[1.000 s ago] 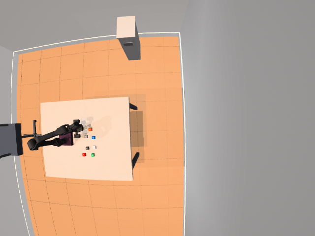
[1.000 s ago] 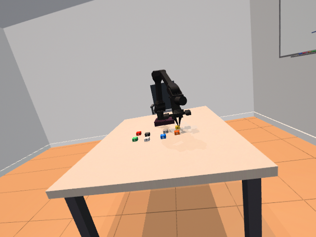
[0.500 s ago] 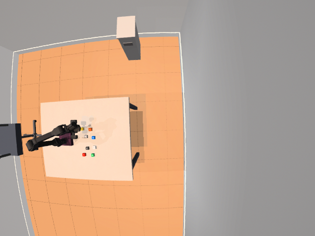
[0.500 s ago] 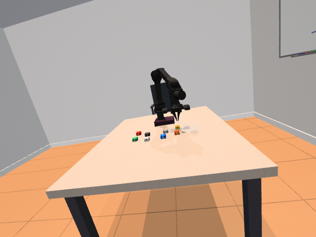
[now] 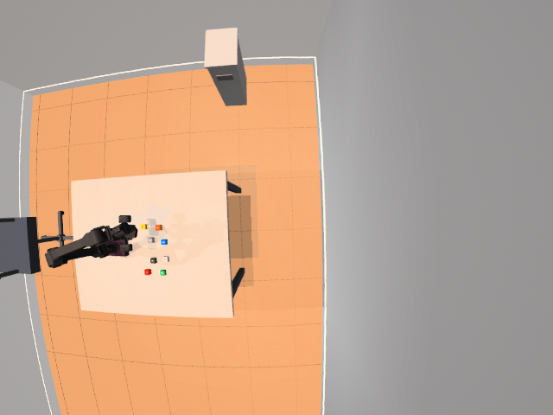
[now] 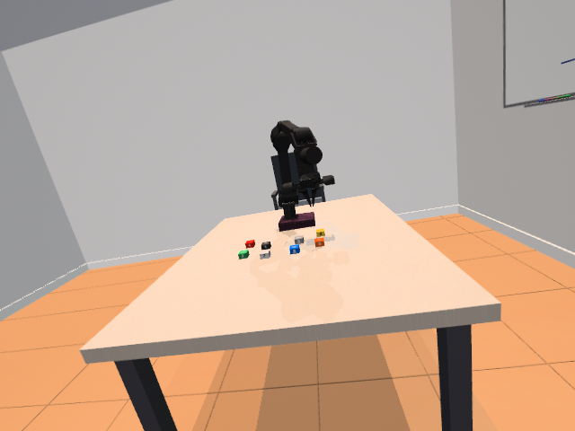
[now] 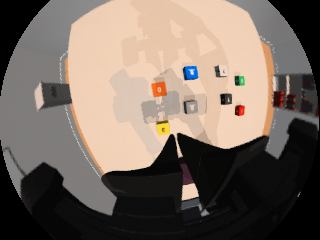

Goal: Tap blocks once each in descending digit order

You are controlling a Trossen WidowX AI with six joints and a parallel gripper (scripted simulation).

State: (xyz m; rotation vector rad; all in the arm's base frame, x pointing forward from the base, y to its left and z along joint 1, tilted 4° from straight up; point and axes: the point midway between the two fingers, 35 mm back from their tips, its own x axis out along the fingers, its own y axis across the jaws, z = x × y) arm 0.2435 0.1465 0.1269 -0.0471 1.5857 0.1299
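Several small digit blocks lie on the table (image 5: 187, 295) (image 6: 380, 278): yellow (image 5: 143, 226) (image 6: 320, 232) (image 7: 163, 128), orange (image 5: 158, 226) (image 6: 319, 241) (image 7: 159, 88), grey (image 5: 151, 239) (image 6: 298, 239) (image 7: 191, 106), blue (image 5: 163, 242) (image 6: 294, 249) (image 7: 191, 72), black (image 5: 153, 259) (image 6: 265, 245) (image 7: 227, 99), white (image 5: 166, 258) (image 6: 264, 254) (image 7: 222, 71), red (image 5: 147, 271) (image 6: 250, 243) (image 7: 240, 110) and green (image 5: 162, 272) (image 6: 243, 254) (image 7: 239, 80). The digits are too small to read. My gripper (image 6: 310, 202) (image 7: 175, 136) is shut and empty. It hangs well above the table, just on the arm's side of the yellow block and apart from it.
The arm's dark base plate (image 6: 296, 221) sits at the table's back edge, with a chair (image 6: 281, 178) behind it. A tall cabinet (image 5: 225, 67) stands far off by the wall.
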